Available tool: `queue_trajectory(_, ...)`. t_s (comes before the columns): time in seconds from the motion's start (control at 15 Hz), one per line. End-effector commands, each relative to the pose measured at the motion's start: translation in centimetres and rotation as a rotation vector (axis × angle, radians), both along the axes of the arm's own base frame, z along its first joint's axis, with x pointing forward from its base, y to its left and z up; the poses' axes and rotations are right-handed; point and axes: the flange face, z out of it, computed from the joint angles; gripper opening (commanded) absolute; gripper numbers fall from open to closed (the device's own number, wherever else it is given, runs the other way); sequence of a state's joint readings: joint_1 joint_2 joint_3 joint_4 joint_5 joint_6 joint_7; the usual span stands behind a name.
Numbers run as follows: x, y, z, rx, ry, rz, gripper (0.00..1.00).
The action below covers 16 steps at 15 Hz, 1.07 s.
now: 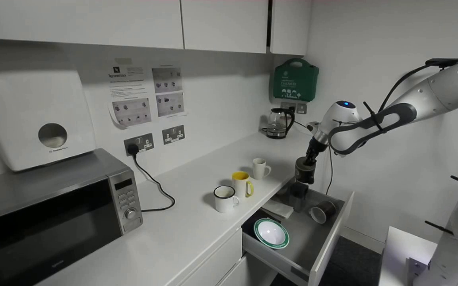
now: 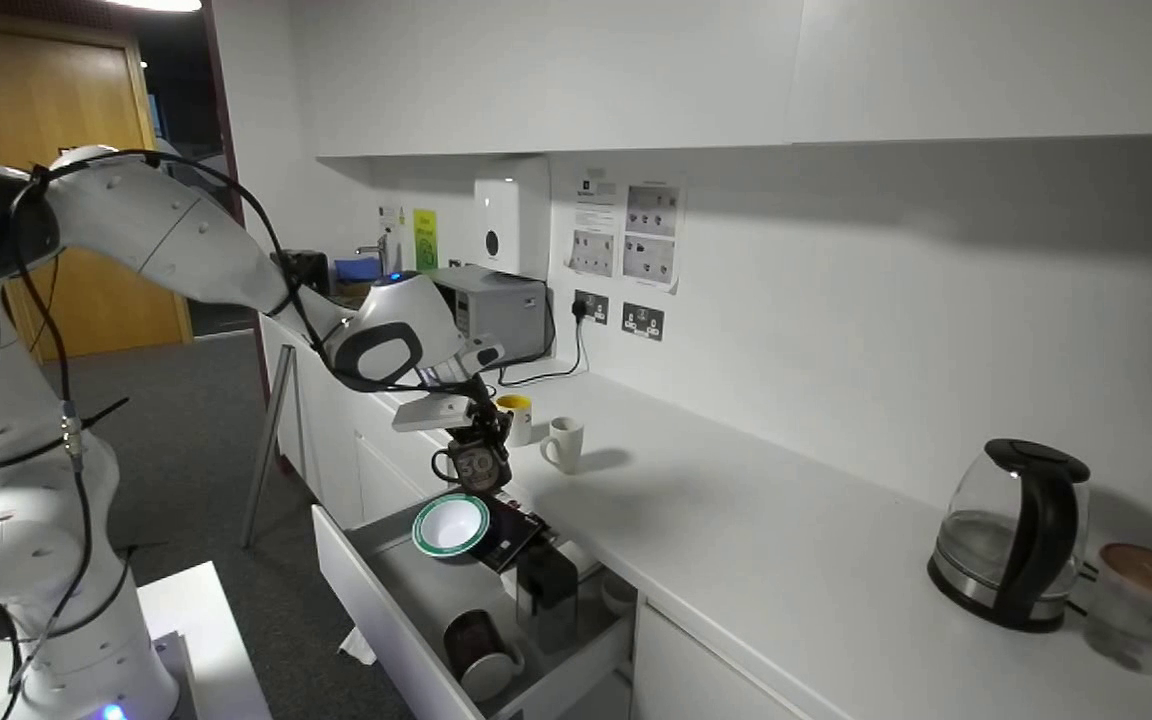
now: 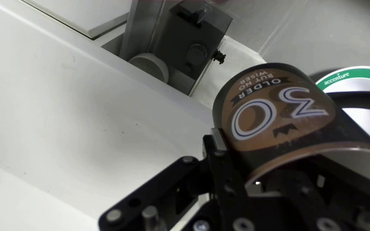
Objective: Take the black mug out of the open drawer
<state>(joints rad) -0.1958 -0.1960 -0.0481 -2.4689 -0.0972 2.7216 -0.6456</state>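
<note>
The black mug, with a brown "30" print, hangs in the air. My gripper is shut on its wall at the rim, with one of the fingers against the outside; the second finger reaches inside the mug and its tip is hidden. In both exterior views the mug is above the open drawer, close to the counter edge and higher than the drawer walls. Its handle points away from the counter in an exterior view.
Inside the drawer lie another dark mug on its side, a green-rimmed bowl and a dark see-through container. On the counter stand a black-rimmed mug, a yellow-lined mug, a white mug and a kettle.
</note>
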Motion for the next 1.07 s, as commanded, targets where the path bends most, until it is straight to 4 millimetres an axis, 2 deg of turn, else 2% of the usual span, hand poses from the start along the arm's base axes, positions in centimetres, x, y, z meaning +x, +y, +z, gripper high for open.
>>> queue_trajectory(0.0, 0.03, 0.1, -0.03, 0.0, 0.001, 0.0, 0.11)
queue_trajectory(0.93, 0.03, 0.08, -0.03, 0.0, 0.001, 0.0, 0.11)
queue_trajectory(1.0, 0.03, 0.08, -0.03, 0.0, 0.001, 0.0, 0.03)
